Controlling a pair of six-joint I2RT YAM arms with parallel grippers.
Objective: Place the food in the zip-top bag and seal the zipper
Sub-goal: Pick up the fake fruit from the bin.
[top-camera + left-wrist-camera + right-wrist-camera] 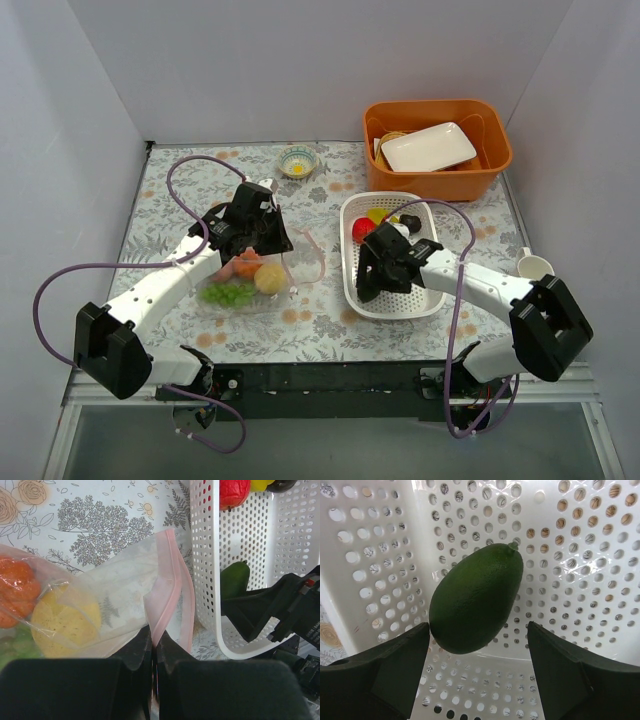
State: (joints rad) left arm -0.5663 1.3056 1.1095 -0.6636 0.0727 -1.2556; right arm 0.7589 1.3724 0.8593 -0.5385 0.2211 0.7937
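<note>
The clear zip-top bag (250,285) lies left of the white basket (352,262). It holds an orange fruit (17,590), a yellow fruit (65,622) and green grapes (228,294). My left gripper (154,639) is shut on the bag's pink zipper strip (170,587) at the mouth. My right gripper (477,640) is open inside the basket, its fingers either side of the dark green avocado (475,600), the left finger touching it. A red fruit (363,229) and a yellow fruit (377,215) lie at the basket's far end.
An orange bin (496,150) with a white plate (428,147) stands at the back right. A small bowl (298,161) sits at the back centre. A white cup (532,266) stands right of the basket. The table has a floral cloth.
</note>
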